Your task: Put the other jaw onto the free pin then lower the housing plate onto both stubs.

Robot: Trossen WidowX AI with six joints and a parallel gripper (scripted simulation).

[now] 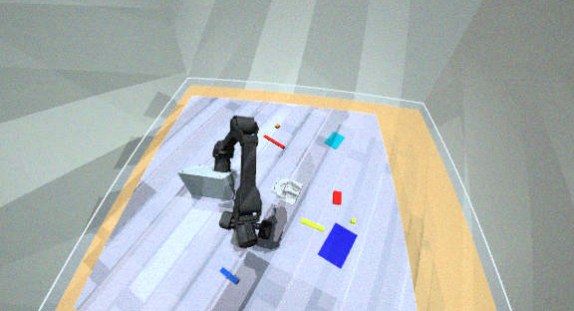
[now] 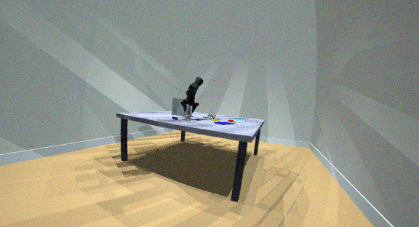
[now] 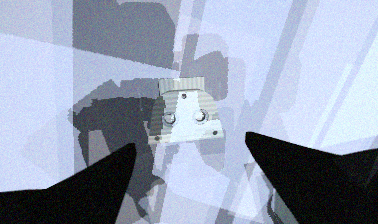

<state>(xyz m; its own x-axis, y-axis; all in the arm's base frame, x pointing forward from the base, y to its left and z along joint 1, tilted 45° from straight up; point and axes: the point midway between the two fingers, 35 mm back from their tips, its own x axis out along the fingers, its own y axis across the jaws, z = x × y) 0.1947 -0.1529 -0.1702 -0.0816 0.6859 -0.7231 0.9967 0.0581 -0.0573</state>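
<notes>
The off-white housing plate point(image 3: 187, 125) point(image 2: 188, 117) lies on the table, with two large round holes and three small ones. In the top view the arm hides it. My gripper point(image 3: 192, 142) point(image 2: 189, 111) is open and empty; its fingers stand wide, one to either side of the plate in the wrist view, above and clear of it. The white gear base point(image 1: 287, 188) point(image 2: 211, 116) stands apart from the plate, with curved jaw parts on it; they are too small to tell whether the teeth mesh. The pins and stubs cannot be made out.
A grey upright box point(image 1: 206, 183) point(image 2: 177, 107) stands by the arm's base. A yellow bar point(image 1: 312, 224), a blue sheet point(image 1: 338, 245), a red block point(image 1: 337, 197) and a teal sheet point(image 1: 334, 140) lie right of the arm. A blue bar point(image 1: 229, 275) lies at the front, a red stick point(image 1: 274, 142) farther back.
</notes>
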